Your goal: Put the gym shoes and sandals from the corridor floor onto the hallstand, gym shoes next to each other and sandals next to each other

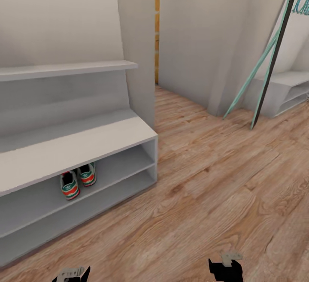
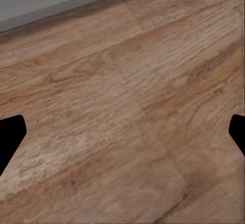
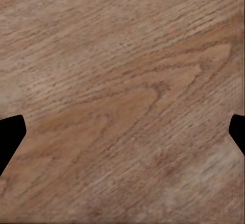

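Gym shoes (image 1: 78, 180) side by side on hallstand (image 1: 77, 142) shelf, ahead-left of left gripper (image 2: 122, 132); bare corridor floor (image 1: 206, 179) beneath both; right gripper (image 3: 122, 132) likewise wide, empty.

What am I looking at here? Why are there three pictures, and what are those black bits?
A robot with two arms took these. The big picture comes from a camera on its head. It shows a grey-white shoe rack with two gym shoes side by side on a shelf, above a wooden floor. The other two pictures come from cameras on its wrists, looking down at the floor. The black bits are fingers of its left hand and right hand. Both hands are open and hold nothing.
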Motion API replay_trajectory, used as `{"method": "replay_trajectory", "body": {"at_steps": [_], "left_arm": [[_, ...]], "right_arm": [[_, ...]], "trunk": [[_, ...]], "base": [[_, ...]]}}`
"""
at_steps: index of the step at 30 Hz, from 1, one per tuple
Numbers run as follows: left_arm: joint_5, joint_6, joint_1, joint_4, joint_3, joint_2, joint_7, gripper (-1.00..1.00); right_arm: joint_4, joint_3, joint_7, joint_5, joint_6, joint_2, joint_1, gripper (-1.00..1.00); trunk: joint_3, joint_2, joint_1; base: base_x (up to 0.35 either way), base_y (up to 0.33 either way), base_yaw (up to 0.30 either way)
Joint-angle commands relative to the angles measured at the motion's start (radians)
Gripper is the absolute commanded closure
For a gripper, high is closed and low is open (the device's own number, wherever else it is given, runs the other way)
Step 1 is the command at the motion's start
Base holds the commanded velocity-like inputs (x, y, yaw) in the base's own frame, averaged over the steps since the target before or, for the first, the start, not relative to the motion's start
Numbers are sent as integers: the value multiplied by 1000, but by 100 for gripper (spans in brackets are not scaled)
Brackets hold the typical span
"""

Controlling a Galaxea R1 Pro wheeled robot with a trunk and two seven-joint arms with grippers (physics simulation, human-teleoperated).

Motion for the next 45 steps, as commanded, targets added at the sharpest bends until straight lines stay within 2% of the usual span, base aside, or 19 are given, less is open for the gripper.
{"method": "replay_trajectory", "body": {"at_steps": [1, 36, 45], "left_arm": [[7, 0, 0, 1, 5, 0, -10, -100], [14, 1, 0, 1, 5, 0, -10, -100], [7, 1, 0, 1, 5, 0, -10, -100]], "right_arm": [[2, -8, -3, 11, -3, 0, -1, -100], [2, -8, -3, 11, -3, 0, 1, -100], [2, -8, -3, 11, -3, 0, 1, -100]], "trunk": [[-1, 0, 0], [-1, 0, 0], [-1, 0, 0]], "base": [[0, 0, -267], [1, 0, -267], [207, 0, -267]]}}
